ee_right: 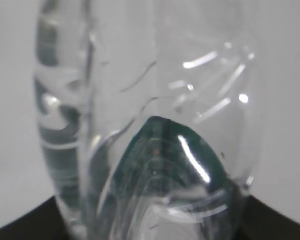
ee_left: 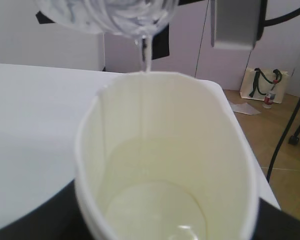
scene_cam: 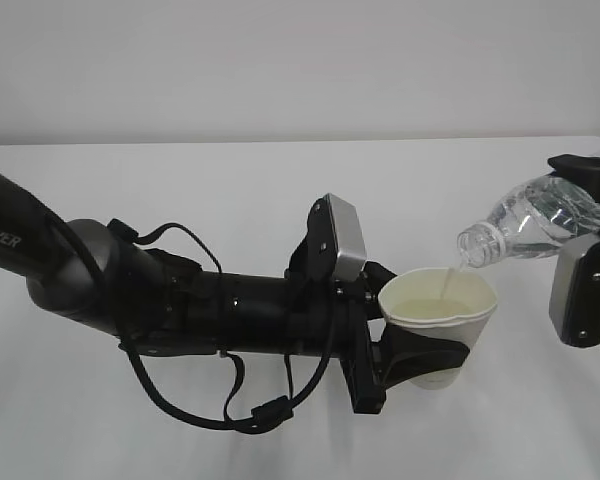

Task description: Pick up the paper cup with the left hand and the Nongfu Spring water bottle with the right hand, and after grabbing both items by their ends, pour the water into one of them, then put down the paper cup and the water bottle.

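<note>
The water (scene_cam: 448,282) is running in a thin stream from the tilted bottle (scene_cam: 525,222) into the cup (scene_cam: 438,318), so the pour is under way. The left end effector (scene_cam: 405,355) is clamping the cup above the desk (scene_cam: 230,200); the right end effector (scene_cam: 592,215) is clamping the bottle's base end. Next, judging by this, the bottle needs righting, then both set down.

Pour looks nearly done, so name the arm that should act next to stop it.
Right. Its gripper holds the Nongfu Spring water bottle tilted, mouth down over the paper cup, with water streaming in. Tilting the bottle back up likely ends the pour; the left gripper only needs to hold the cup steady.
</note>
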`<state>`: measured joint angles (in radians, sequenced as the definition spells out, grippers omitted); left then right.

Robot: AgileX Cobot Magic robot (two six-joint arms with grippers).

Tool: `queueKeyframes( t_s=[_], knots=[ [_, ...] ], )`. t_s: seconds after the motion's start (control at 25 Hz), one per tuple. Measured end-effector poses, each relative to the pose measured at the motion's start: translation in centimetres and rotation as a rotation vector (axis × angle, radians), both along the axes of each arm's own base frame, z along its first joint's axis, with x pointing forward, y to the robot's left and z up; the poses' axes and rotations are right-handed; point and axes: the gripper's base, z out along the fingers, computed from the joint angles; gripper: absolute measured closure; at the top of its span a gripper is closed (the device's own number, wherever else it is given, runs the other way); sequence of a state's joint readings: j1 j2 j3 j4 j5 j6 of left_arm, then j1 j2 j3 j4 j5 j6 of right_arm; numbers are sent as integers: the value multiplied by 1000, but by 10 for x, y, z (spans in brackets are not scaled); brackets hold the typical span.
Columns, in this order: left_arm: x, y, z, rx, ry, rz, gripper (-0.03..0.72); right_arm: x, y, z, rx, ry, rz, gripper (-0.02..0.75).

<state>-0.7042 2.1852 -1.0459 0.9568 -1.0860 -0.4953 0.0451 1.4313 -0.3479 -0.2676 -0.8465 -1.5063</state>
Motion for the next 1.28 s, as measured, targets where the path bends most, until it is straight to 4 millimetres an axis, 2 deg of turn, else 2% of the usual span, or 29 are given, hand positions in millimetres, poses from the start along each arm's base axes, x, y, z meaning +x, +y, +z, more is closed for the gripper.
queueKeyframes(
  t_s=[1.28],
  knots=[
    [-1, 0, 0, 3, -2, -6, 274, 0, 0, 1, -2, -4, 1, 343]
  ],
)
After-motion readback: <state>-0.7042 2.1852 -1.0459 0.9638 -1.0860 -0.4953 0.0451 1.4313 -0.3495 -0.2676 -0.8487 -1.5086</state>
